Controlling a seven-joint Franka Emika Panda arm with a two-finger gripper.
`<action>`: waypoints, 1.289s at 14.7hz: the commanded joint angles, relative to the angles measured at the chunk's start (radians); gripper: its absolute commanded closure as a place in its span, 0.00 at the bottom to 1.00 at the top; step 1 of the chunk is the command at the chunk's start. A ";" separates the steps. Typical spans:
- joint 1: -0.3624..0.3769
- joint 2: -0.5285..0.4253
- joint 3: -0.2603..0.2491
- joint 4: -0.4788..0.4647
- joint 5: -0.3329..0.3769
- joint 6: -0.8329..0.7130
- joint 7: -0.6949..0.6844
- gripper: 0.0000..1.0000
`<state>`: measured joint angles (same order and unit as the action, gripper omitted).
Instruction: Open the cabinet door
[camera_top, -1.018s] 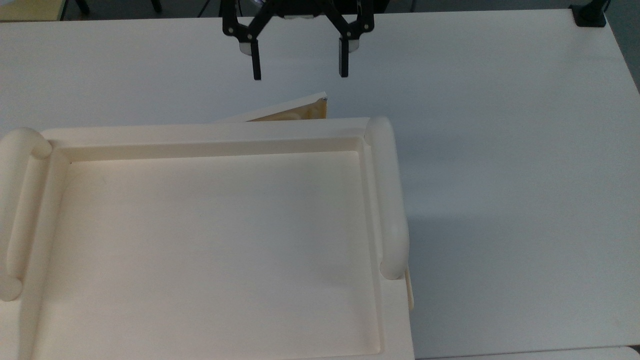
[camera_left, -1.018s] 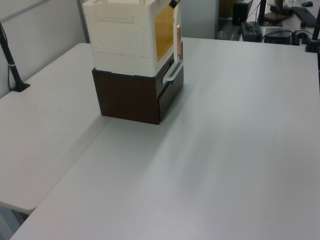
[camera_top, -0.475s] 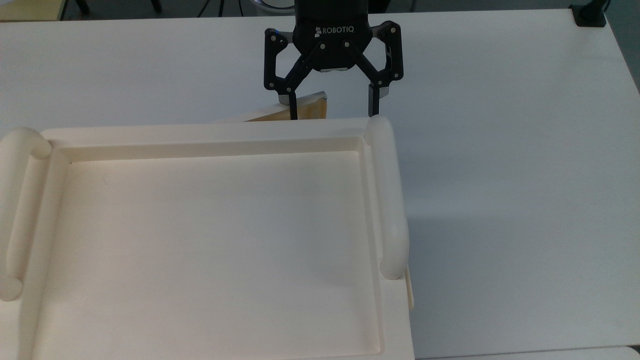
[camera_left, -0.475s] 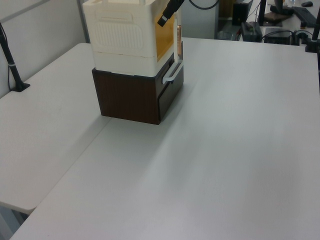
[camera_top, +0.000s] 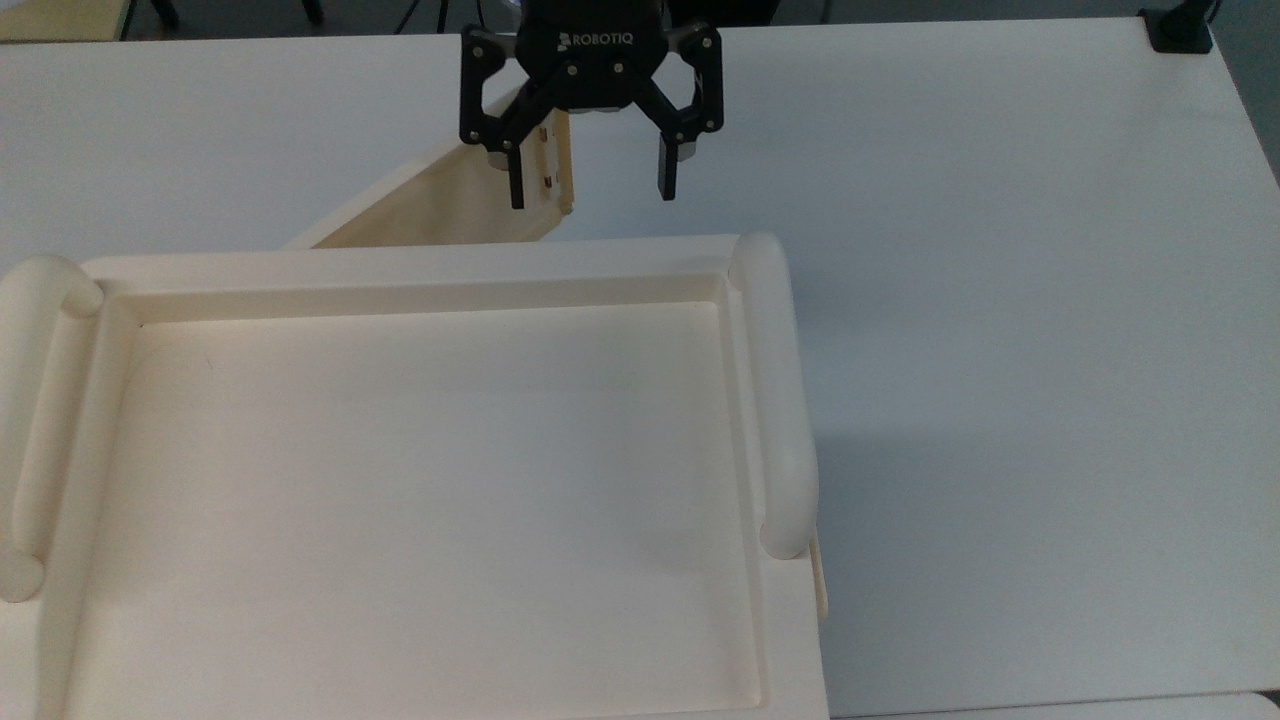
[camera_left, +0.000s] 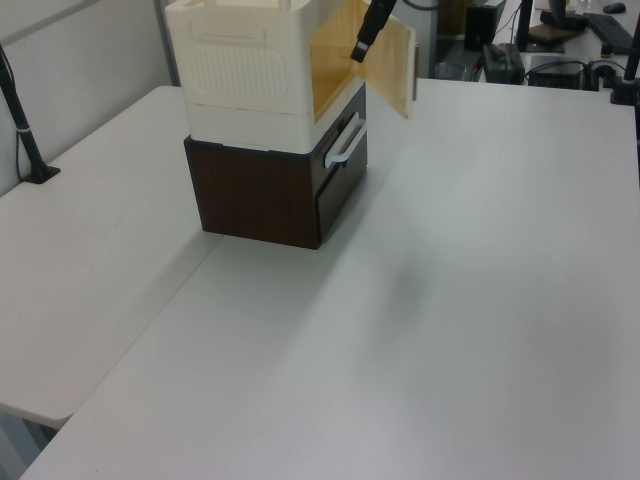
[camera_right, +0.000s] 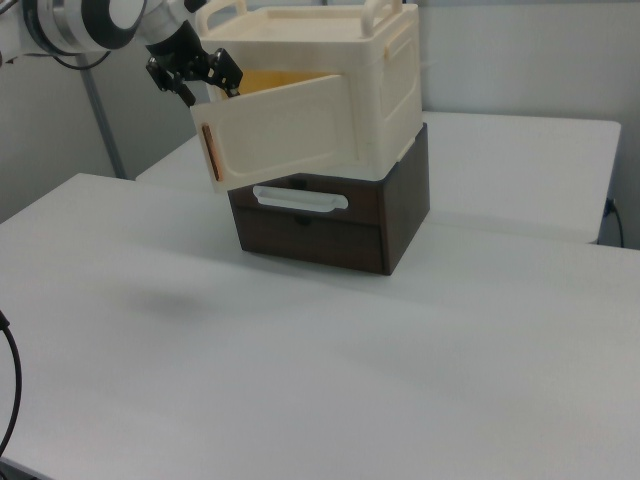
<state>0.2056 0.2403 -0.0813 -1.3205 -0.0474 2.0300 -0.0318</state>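
The cabinet door (camera_top: 440, 205) is a thin cream panel with small studs near its free edge. It stands swung out at an angle from the cream cabinet (camera_top: 420, 480). The left view shows the door (camera_left: 392, 62) open over the table, and the right view shows its outer face (camera_right: 285, 130). My black gripper (camera_top: 591, 200) is open. In the top view its left finger lies over the door's inner face and its right finger is past the free edge. The gripper (camera_right: 212, 88) sits at the door's upper free corner, with one finger (camera_left: 362, 45) in front of the yellow interior.
The cream cabinet sits on a dark brown drawer unit (camera_left: 265, 195) with a white pull handle (camera_right: 298, 198). Thick rounded bar handles (camera_top: 780, 400) flank the recessed top. The white table (camera_top: 1000, 300) spreads wide to the top view's right. A black clamp (camera_top: 1180, 30) sits at its far corner.
The door has swung from barely ajar to well open. The gripper dropped to the door's edge, then moved away from the cabinet and toward the top view's left, staying open.
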 joint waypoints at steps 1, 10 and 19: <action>-0.006 -0.048 -0.005 -0.023 0.009 -0.123 -0.020 0.00; -0.101 -0.072 -0.083 -0.034 -0.005 -0.364 -0.020 0.00; -0.109 -0.130 -0.071 -0.134 0.015 -0.415 -0.019 0.00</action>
<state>0.0983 0.1839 -0.1507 -1.3770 -0.0477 1.6320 -0.0479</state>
